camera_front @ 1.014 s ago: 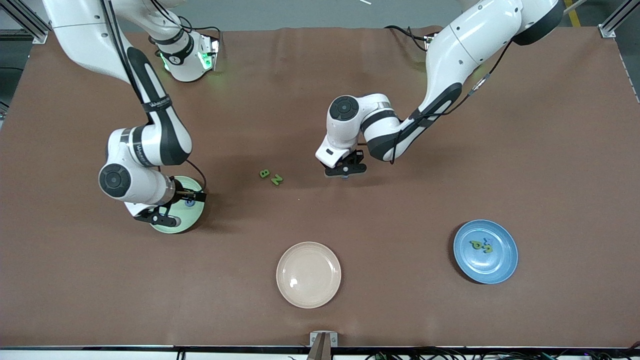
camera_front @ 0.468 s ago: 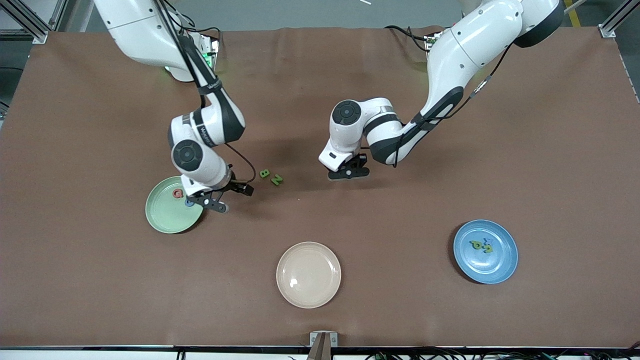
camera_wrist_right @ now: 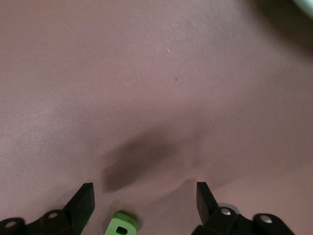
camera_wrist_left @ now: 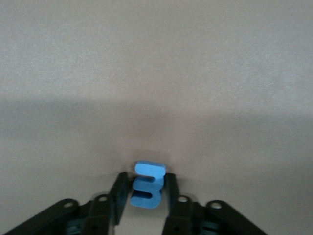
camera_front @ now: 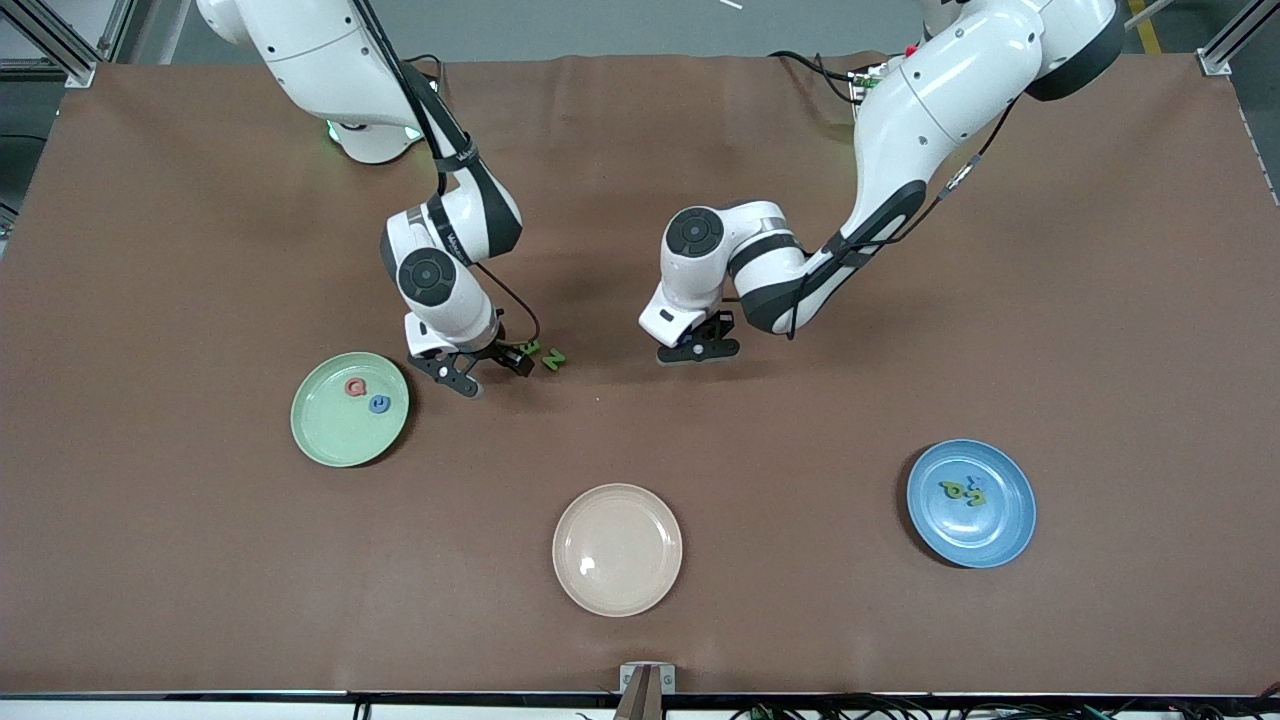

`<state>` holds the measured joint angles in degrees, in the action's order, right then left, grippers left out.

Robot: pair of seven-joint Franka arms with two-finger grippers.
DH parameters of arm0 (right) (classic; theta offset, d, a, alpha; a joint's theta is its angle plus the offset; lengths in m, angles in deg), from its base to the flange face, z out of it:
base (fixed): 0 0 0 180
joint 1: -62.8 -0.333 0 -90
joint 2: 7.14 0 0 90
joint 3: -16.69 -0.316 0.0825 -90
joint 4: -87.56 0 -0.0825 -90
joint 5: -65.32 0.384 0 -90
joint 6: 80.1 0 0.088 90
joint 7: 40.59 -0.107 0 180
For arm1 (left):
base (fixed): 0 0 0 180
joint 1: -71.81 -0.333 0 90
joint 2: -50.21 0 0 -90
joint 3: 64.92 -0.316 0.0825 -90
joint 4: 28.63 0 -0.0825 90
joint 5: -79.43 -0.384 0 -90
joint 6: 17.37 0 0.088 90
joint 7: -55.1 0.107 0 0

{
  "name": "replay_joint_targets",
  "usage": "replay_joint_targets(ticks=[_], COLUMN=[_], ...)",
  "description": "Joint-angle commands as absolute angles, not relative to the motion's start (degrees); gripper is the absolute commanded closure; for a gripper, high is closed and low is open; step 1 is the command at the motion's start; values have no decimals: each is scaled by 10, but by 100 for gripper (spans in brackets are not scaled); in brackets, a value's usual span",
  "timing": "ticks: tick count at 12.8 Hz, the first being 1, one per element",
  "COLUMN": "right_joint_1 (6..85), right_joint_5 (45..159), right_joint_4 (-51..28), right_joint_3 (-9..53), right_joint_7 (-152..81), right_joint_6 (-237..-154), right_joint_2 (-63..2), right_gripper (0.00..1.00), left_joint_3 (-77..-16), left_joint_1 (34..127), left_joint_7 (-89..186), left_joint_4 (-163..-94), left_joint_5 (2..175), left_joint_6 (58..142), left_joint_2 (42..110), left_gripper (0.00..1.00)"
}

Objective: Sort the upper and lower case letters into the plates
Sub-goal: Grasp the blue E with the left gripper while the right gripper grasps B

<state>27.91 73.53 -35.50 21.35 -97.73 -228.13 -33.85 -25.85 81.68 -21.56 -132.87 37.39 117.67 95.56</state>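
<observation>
The left gripper [camera_front: 698, 352] is low over the middle of the brown table [camera_front: 900, 300], closer to the edge where the arm bases stand than to the front-camera edge. Its claw is drawn narrow onto a small blue flat letter piece [camera_wrist_left: 147, 191] (three bars, so it reads as an E). In the left wrist view a black finger [camera_wrist_left: 121, 188] presses each side of it. Whether the piece rests on the table or is just clear of it cannot be told.

The right gripper [camera_front: 485, 365] has its claw spread wide. It is down over a small green flat letter B [camera_front: 530, 348], which shows in the right wrist view between the fingers [camera_wrist_right: 84, 198]. A second small green flat letter, an N [camera_front: 553, 359], lies on the table just beside the B, toward the left arm's end.

The round glossy pale mint green plate [camera_front: 325, 440] sits toward the right arm's end of the table, near the right gripper. It holds a small red letter [camera_front: 355, 386] and a small blue letter [camera_front: 379, 403] close together. The round glossy medium blue plate [camera_front: 1005, 535] sits toward the left arm's end, near the front-camera edge, with a few small letters [camera_front: 955, 490] bunched in it (mostly green, too small to read). A round cream-beige plate [camera_front: 617, 590] lies between the two plates, nearest the front-camera edge.
</observation>
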Motion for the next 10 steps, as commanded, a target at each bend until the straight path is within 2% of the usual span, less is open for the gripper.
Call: replay_joint_targets(ticks=[1, 3, 7, 8, 10], right_joint_1=[252, 240, 225, 224, 225], right_joint_5=[743, 743, 743, 743, 743], right_joint_4=[-379, -379, -380, -379, -379], right_joint_3=[220, 220, 220, 219, 220], right_joint_7=[-1044, -1069, -1095, -1096, -1096], right_joint_6=[-2306, -2307, -2312, -2311, -2309], right_joint_2=[-327, -328, -330, -330, -329], right_gripper=[15, 21, 44, 57, 91], left_joint_3=[-257, -257, -253, -252, -253], left_joint_1=[813, 817, 737, 705, 647], left_joint_7=[-222, -225, -218, -210, -160], left_joint_4=[-1315, -1289, -1288, -1289, -1289], left_joint_5=[362, 375, 380, 379, 379], left_joint_6=[1177, 1168, 1154, 1154, 1152], left_joint_2=[965, 964, 928, 917, 904], left_gripper=[90, 97, 99, 99, 99])
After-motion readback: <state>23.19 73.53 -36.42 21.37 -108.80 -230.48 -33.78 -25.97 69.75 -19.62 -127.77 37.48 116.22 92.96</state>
